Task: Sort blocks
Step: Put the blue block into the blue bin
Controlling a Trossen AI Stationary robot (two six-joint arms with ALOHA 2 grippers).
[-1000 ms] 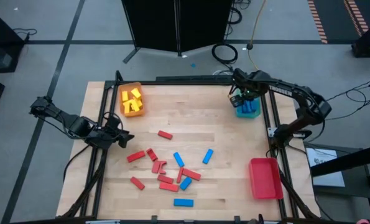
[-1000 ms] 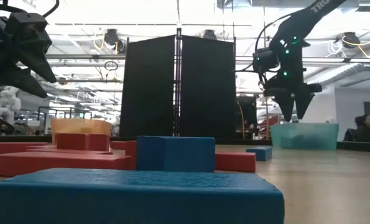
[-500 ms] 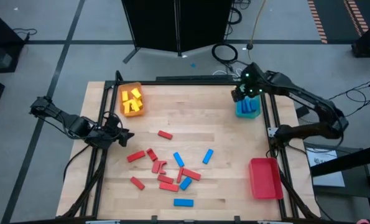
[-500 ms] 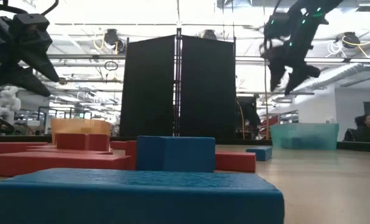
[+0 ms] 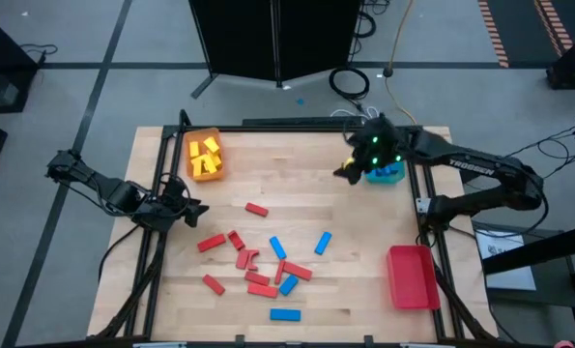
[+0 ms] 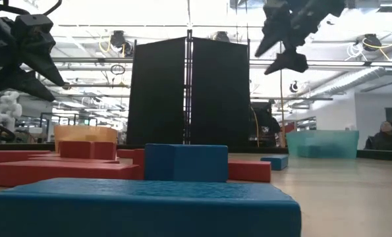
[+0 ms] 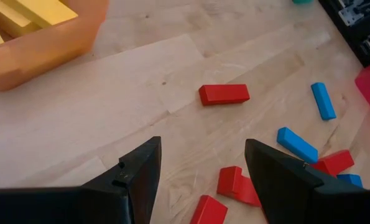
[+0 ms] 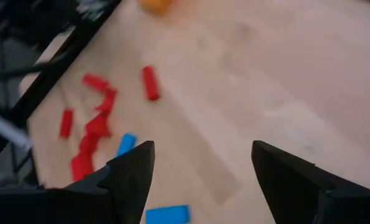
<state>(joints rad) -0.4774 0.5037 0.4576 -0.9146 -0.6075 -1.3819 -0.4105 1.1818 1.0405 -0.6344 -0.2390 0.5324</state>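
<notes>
Red and blue blocks (image 5: 258, 263) lie flat, scattered over the near middle of the table. Yellow blocks sit in the orange tray (image 5: 205, 155) at the far left. The teal tray (image 5: 391, 174) at the far right holds blue blocks. My right gripper (image 5: 348, 170) hangs open and empty in the air just left of the teal tray, tilted toward the pile; high up in the low view (image 6: 284, 47). Its wrist view shows several red blocks (image 8: 150, 82) and two blue ones (image 8: 166, 214) far below. My left gripper (image 5: 198, 211) waits open at the table's left edge, facing a lone red block (image 7: 224, 94).
An empty red tray (image 5: 411, 276) sits at the near right corner. Bare wood stretches between the pile and the far trays. A black frame (image 5: 161, 193) runs along the table's edges. In the low view a blue block (image 6: 143, 204) fills the foreground.
My right gripper has risen from above the teal tray and swung toward the table's left, tipping from pointing down to slanting toward the block pile.
</notes>
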